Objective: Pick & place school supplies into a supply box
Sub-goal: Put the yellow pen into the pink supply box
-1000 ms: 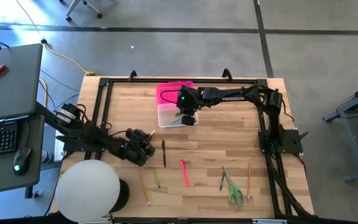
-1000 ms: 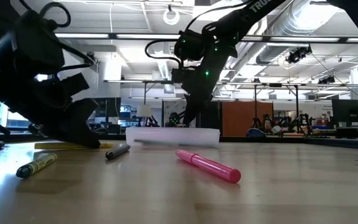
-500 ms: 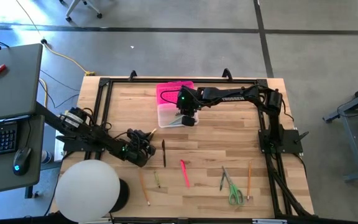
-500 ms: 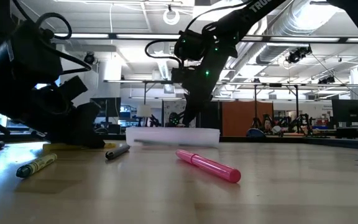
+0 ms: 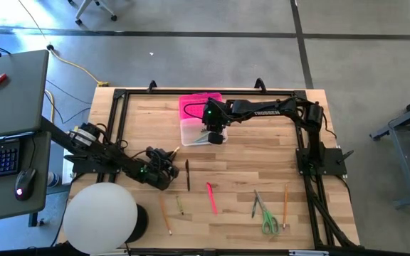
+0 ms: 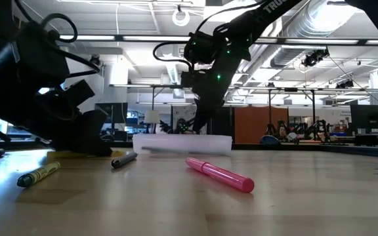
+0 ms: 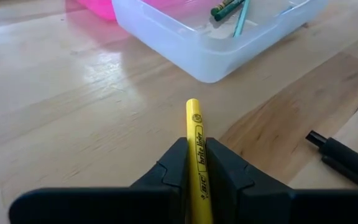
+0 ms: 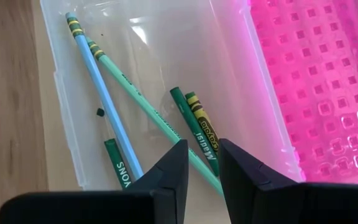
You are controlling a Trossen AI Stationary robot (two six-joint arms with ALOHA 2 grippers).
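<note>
My left gripper (image 7: 196,163) is low over the near left of the table, shut on a yellow highlighter (image 7: 194,124) whose free end points toward the supply box. The box has a clear base (image 5: 193,132) and an open pink lid (image 5: 199,105), and it stands at the far middle. Its base holds pencils (image 8: 104,93) and green crayons (image 8: 199,127). My right gripper (image 8: 202,163) hangs over the base, its fingers a narrow gap apart with nothing between them. More school supplies lie on the wood: a black marker (image 5: 188,175), a pink marker (image 5: 211,198) and green-handled scissors (image 5: 268,222). My left gripper pinches the yellow highlighter's barrel (image 7: 197,148) between its two fingers. The fingers slant down from the table's near left and lie along the barrel. The highlighter's free end (image 7: 192,104) sticks out ahead of them. In the low view the highlighter (image 6: 61,155) sits at table level.
Near the front edge lie an orange pencil (image 5: 165,215), a yellow-green marker (image 5: 179,206), a grey pen (image 5: 255,203) and another orange pencil (image 5: 285,206). A white round lamp (image 5: 102,217) covers the near left corner. A black frame (image 5: 119,96) rims the table.
My left gripper has shifted a little over the table at the same height, staying at the yellow highlighter.
</note>
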